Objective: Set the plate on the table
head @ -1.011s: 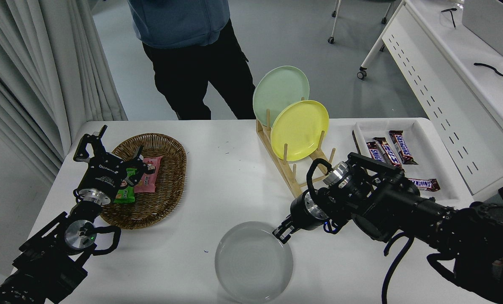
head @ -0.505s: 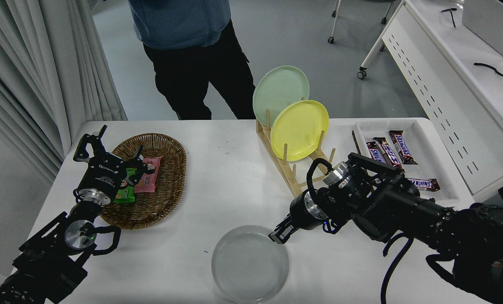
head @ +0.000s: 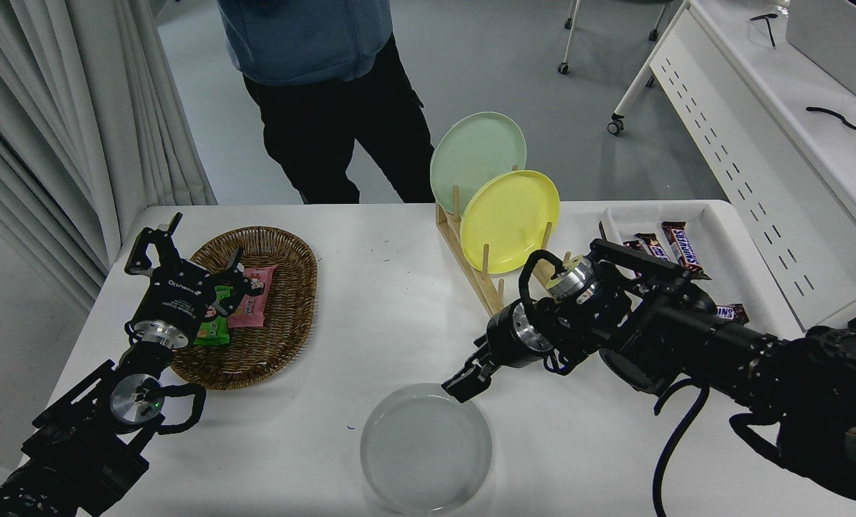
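Observation:
The pale grey-white plate lies flat on the white table near its front edge. My right gripper hangs just above the plate's far right rim, lifted off it, with its jaws a little apart and nothing between them. The right arm reaches in from the lower right. My left gripper stays parked at the lower left beside the basket, open and empty.
A wooden rack behind my right arm holds a yellow plate and a mint-green plate. A wicker basket with snack packets is at the left. A white tray with chocolate bars is at the right. A person stands at the far side.
The plate slid slightly left and settled flat. My right gripper let go of its rim and rose up and to the left. The left arm has not moved.

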